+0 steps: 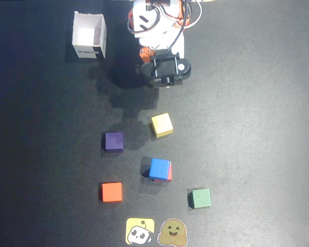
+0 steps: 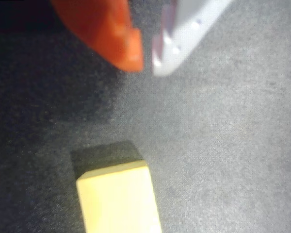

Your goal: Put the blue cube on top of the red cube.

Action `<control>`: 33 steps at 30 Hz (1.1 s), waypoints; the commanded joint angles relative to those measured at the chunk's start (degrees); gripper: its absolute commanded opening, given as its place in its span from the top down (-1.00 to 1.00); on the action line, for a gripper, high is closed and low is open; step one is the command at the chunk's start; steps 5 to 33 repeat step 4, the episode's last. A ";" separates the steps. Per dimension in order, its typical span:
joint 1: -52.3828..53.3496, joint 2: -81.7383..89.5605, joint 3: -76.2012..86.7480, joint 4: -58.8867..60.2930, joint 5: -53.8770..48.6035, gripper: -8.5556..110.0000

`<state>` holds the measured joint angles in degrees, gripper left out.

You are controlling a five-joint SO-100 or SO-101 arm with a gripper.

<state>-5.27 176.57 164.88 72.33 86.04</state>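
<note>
blue cube (image 1: 159,168) sits offset on the red cube (image 1: 169,172); your tool (image 2: 146,60), pressed together and empty, could topple it if bumped.

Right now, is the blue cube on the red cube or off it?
On. In the overhead view the blue cube covers the red cube, leaving only a red edge visible at its right.
</note>
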 commanded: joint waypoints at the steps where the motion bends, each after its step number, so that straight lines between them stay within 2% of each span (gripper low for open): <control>1: -0.53 0.62 -0.26 0.18 -0.35 0.85; 33: -0.53 0.62 -0.26 0.18 -0.35 0.85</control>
